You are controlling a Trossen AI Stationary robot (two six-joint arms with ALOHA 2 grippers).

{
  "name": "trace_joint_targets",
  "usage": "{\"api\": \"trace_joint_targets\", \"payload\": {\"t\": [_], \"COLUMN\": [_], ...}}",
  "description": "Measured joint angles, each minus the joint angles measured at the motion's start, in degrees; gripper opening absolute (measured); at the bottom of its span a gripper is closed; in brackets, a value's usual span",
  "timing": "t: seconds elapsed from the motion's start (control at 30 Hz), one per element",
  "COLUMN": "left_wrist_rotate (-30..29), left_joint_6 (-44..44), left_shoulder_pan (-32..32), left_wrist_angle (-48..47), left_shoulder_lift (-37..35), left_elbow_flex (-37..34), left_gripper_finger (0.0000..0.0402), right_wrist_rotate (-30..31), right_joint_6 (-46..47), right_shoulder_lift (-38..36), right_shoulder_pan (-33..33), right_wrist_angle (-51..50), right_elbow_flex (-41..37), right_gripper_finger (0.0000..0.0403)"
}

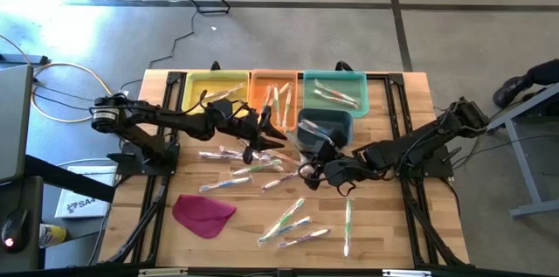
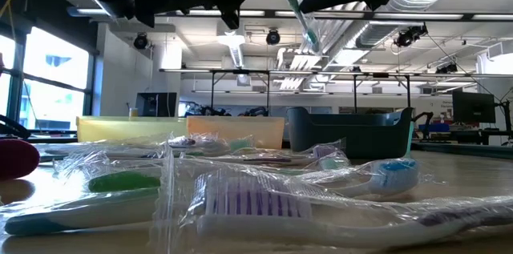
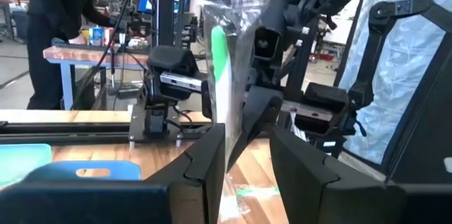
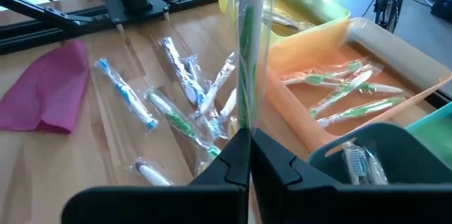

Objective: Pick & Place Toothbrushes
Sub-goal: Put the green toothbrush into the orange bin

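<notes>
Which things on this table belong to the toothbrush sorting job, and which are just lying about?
Part of the job:
wrapped toothbrushes
green-handled toothbrush in the right gripper
yellow bin
orange bin
teal bin
dark bin

Just lying about:
magenta cloth
cables

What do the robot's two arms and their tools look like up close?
Both arms are dark, nearly black, built of jointed segments with cables trailing from their bases. The left arm has a round silvery joint near its base. The left tool ends in two broad, angular black fingers; the right tool has matching matte black fingers with flat, slanted faces. No markings show on the fingers.
</notes>
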Motion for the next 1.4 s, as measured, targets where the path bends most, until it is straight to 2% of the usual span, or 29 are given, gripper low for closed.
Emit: {"api": "trace_joint_targets", "payload": {"t": [0.4,0.67,0.87,1.23,1.4], "left_wrist_rotate": [-2.8,-8.2,-10.0,-10.2,-9.9], "left_joint_6": [0.9,4.9,4.5,4.4,4.4], "left_shoulder_pan": [-0.4,-3.0,-2.9,-2.9,-2.9], "left_wrist_angle": [-0.4,-0.1,-0.4,-0.1,-1.0], "left_shoulder_lift": [0.0,0.0,0.0,0.0,0.9], "left_elbow_flex": [0.1,0.1,0.1,0.2,2.4], "left_gripper_finger": [0.0110,0.0110,0.0110,0.0110,0.0110], "right_wrist_rotate": [0.0,0.0,-0.2,-0.2,-0.2], "right_joint_6": [0.2,0.1,0.1,0.2,0.2], "right_shoulder_lift": [0.0,0.0,0.0,0.0,0.0], "right_shoulder_pan": [0.0,0.0,0.0,0.0,0.0], "right_wrist_angle": [0.4,1.4,1.5,1.5,1.5], "right_elbow_flex": [0.0,0.0,0.0,0.0,0.0], "right_gripper_finger": [0.0002,0.0002,0.0002,0.0002,0.0002]}}
